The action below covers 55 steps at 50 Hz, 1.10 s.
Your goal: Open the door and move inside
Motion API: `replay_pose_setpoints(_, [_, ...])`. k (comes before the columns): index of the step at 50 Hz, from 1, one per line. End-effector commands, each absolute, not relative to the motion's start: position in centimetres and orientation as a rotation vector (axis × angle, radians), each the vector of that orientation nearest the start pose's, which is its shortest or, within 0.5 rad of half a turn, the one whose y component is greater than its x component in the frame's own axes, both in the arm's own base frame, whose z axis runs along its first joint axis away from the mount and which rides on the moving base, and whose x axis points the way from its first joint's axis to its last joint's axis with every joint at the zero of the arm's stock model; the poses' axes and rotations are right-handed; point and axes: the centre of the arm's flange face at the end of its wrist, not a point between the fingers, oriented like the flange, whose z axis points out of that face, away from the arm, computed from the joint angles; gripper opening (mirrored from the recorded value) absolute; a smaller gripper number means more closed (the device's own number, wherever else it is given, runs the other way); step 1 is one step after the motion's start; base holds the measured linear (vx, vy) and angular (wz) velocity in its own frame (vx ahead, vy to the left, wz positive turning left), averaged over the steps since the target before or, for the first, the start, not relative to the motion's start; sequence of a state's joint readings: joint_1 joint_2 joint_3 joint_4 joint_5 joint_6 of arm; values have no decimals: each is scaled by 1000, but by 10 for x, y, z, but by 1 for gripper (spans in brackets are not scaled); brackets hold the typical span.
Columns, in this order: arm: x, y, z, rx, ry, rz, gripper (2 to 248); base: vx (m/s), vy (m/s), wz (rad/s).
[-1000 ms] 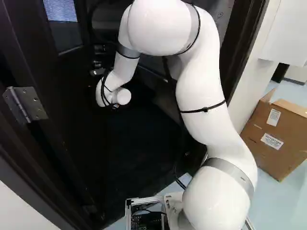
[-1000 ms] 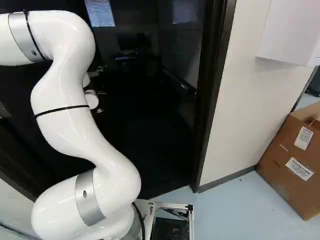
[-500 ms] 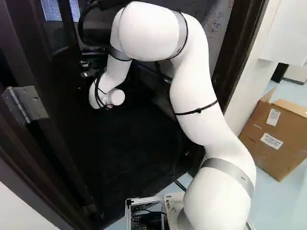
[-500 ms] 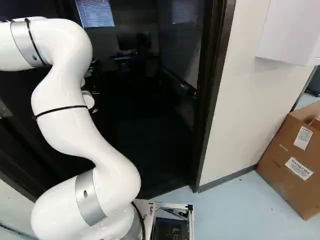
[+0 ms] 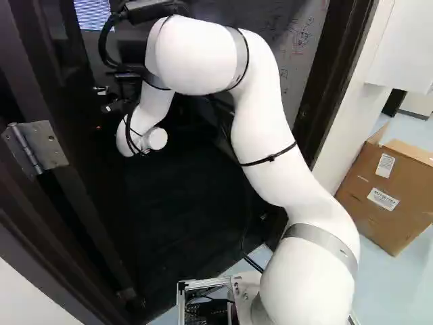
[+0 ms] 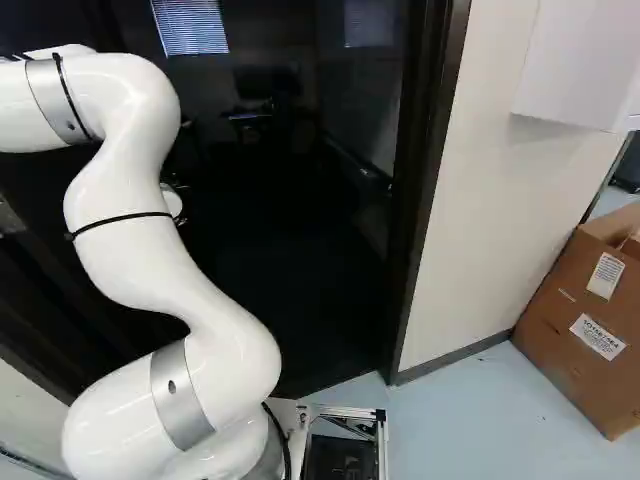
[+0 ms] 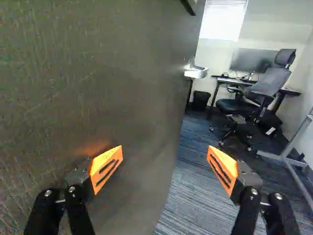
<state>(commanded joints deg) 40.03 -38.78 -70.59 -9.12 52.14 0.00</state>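
Wrist view: the fingers [image 7: 103, 164] are standing spread, the door [image 7: 122, 73] is lying beside them toward nine o'clock, and its handle [image 7: 196, 72] is jutting ahead near one.

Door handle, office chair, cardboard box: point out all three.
Door handle [image 7: 197, 73]: wrist view, on its silver lever.
Office chair [image 7: 270, 81]: wrist view, on its backrest.
Cardboard box [image 5: 380, 225]: left base view, on its side below the white label.

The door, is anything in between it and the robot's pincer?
No, nothing visible stands between them. The door is right beside the open pincer. The office chair is farther off, past the door's edge, so it isn't in between.
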Motion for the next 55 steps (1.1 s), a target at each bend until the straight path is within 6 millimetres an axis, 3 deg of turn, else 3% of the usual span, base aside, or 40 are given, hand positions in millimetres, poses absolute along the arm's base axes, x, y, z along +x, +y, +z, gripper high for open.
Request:
replay_pose_setpoints(39, [505, 508, 367, -1647, -1122, -1653, 247, 0, 0, 0])
replay_pose_setpoints(55, [507, 513, 366, -1652, -1102, -1659, 247, 0, 5, 22])
